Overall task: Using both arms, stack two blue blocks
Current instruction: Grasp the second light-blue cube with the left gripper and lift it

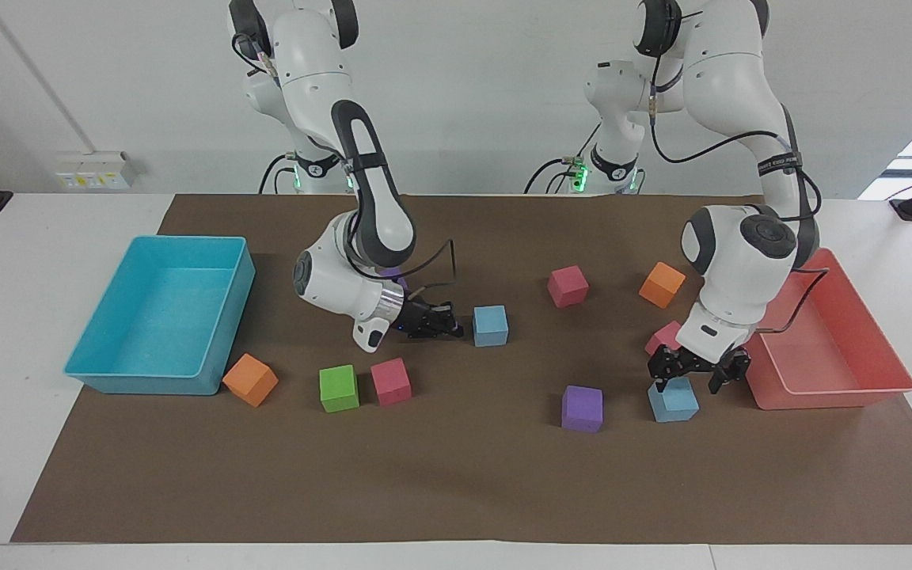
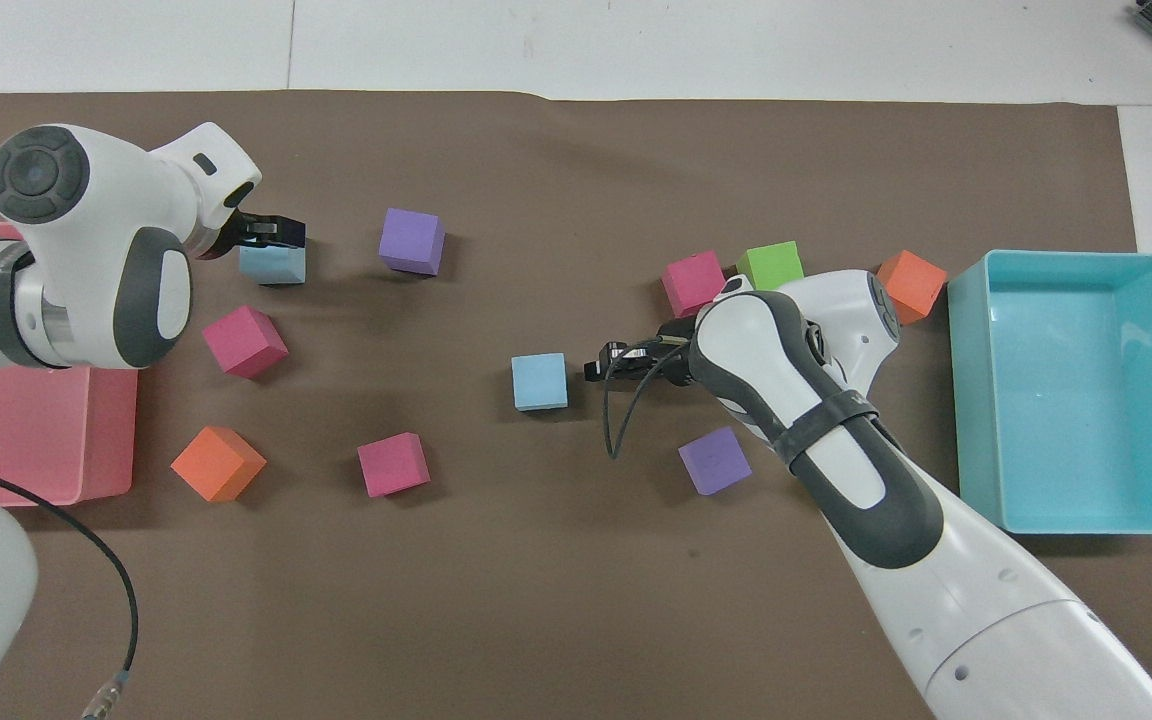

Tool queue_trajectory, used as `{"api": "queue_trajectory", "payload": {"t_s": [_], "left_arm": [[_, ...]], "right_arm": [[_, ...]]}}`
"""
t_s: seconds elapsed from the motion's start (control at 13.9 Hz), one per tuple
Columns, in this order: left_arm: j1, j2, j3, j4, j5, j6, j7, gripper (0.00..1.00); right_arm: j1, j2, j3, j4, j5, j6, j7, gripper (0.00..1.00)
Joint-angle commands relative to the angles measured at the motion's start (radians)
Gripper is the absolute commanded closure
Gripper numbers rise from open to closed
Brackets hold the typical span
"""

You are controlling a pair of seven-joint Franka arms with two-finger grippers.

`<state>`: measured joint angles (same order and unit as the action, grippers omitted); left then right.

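We centre the left end effector [image 1: 689,380] (fingers spread) squarely over its blue block [image 1: 674,400]; right end effector [image 1: 448,325] waits, pressed together.

No text, label or number can be read anywhere here.

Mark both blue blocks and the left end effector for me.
Blue block at mid-table [image 1: 491,325], facing view: front face.
Blue block beside the purple cube [image 1: 674,401], facing view: front face.
Left end effector [image 1: 689,378], facing view: midway between fingertips, over that second block.
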<state>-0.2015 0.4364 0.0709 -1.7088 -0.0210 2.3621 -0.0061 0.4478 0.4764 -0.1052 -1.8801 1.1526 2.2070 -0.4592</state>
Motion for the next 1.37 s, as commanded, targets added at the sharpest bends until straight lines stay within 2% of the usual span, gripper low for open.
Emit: {"api": "queue_trajectory", "payload": {"t_s": [0.0,0.22,0.94,1.01,1.08,1.22,1.3], "left_arm": [[-0.024,0.028,0.017,-0.025,0.003,0.075,-0.021,0.00],[-0.024,0.059,0.018,-0.032,0.003,0.105,-0.021,0.00],[-0.021,0.045,0.029,-0.075,0.003,0.091,-0.023,0.00],[-0.021,0.045,0.029,-0.075,0.003,0.091,-0.023,0.08],[-0.021,0.045,0.029,-0.075,0.003,0.091,-0.026,0.22],[-0.022,0.045,0.029,-0.075,0.003,0.091,-0.052,0.58],[-0.022,0.044,0.029,-0.075,0.003,0.091,-0.057,0.70]], "right_arm": [[-0.004,-0.022,0.010,-0.025,0.026,0.023,0.010,1.00],[-0.001,-0.022,0.010,-0.025,0.026,0.025,0.010,1.00],[0.000,-0.022,0.010,-0.025,0.026,0.026,0.011,1.00],[0.000,-0.022,0.010,-0.025,0.026,0.026,0.011,1.00],[0.002,-0.022,0.010,-0.025,0.026,0.034,0.011,1.00],[0.005,-0.022,0.010,-0.025,0.026,0.039,0.019,1.00],[0.005,-0.022,0.010,-0.025,0.026,0.040,0.021,1.00]]}}
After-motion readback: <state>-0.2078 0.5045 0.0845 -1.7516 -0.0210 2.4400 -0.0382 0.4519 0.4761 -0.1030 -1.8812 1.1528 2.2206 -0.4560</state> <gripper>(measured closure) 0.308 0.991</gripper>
